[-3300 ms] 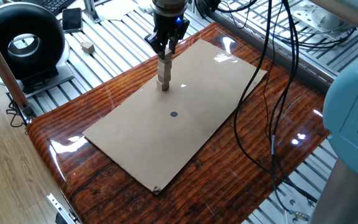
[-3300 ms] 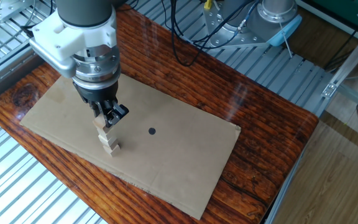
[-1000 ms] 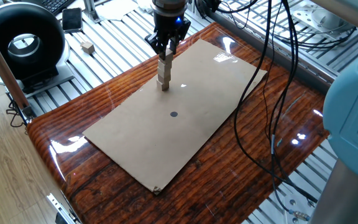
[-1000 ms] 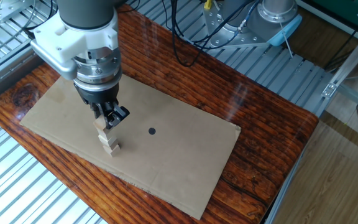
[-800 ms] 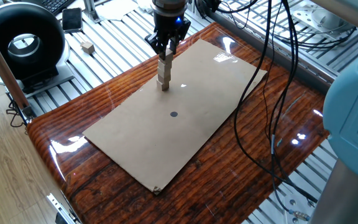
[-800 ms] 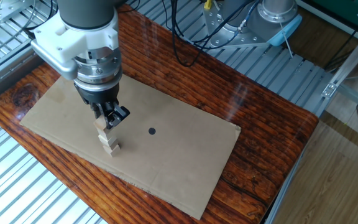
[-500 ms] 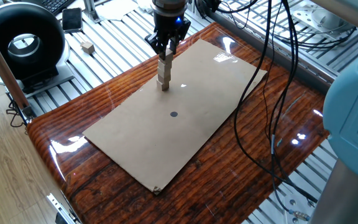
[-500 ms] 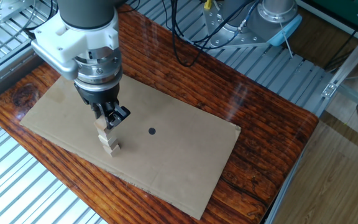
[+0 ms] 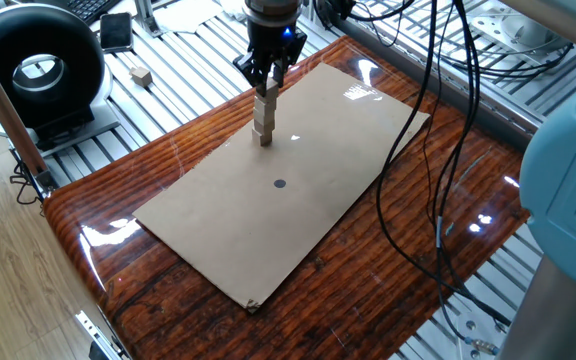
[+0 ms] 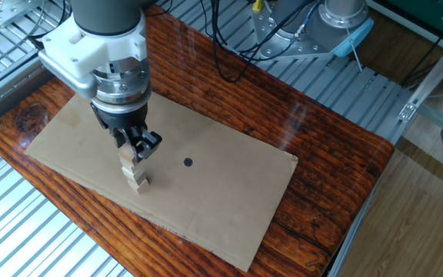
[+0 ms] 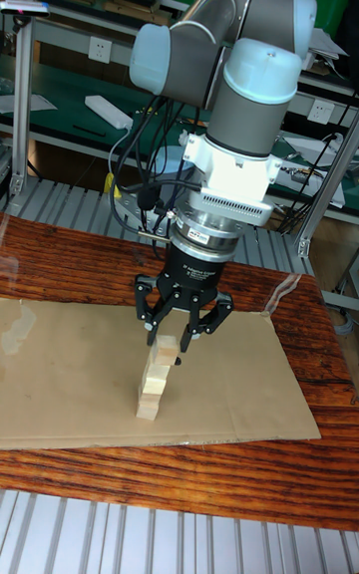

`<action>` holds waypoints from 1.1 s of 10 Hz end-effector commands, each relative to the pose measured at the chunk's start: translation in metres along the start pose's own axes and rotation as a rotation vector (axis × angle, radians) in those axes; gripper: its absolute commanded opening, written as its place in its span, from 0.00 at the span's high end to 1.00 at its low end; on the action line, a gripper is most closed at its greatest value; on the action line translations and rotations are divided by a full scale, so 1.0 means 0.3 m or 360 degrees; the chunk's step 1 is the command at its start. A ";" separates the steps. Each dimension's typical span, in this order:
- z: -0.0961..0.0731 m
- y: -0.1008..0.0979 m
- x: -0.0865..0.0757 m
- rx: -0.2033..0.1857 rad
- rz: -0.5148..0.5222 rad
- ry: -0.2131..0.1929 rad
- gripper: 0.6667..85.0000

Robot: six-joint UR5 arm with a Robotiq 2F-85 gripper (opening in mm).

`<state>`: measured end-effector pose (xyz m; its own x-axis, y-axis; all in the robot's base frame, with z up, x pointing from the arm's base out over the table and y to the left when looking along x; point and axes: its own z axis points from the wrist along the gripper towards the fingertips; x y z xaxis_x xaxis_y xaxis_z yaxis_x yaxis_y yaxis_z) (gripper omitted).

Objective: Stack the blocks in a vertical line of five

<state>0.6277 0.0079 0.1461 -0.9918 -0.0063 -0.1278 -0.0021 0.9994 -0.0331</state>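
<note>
Since half a second ago almost nothing moved; only my gripper (image 11: 170, 335) fingers look slightly more spread. It seems opened around the top of the blocks (image 11: 155, 375), stacked on the cardboard (image 10: 221, 200). I should lift straight up, slowly. The block count is probably four, hard to tell.

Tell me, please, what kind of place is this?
Most likely a robotics lab or workshop. A UR5 arm with its gripper works over a stack of blocks on cardboard covering a glossy wooden table. Aluminium framing and loose black cables surround it.
</note>
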 end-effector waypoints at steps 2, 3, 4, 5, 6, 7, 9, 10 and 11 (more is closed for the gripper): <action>-0.024 -0.010 -0.010 -0.0007 -0.0026 -0.0020 0.42; -0.037 -0.012 -0.013 -0.0012 -0.0032 -0.0020 0.42; -0.053 -0.018 -0.018 -0.0014 -0.0042 -0.0022 0.42; -0.069 -0.022 -0.022 -0.0014 -0.0047 -0.0022 0.42; -0.089 -0.018 -0.028 -0.0022 -0.0043 -0.0022 0.42; -0.119 0.000 -0.039 -0.0051 -0.0039 -0.0020 0.42; -0.166 -0.032 -0.047 -0.0010 -0.0006 0.0000 0.96; -0.174 -0.032 -0.056 -0.0012 -0.0035 -0.0029 1.00; -0.180 -0.033 -0.054 -0.0009 -0.0038 -0.0034 1.00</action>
<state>0.6355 0.0002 0.1909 -0.9899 -0.0319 -0.1384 -0.0272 0.9990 -0.0360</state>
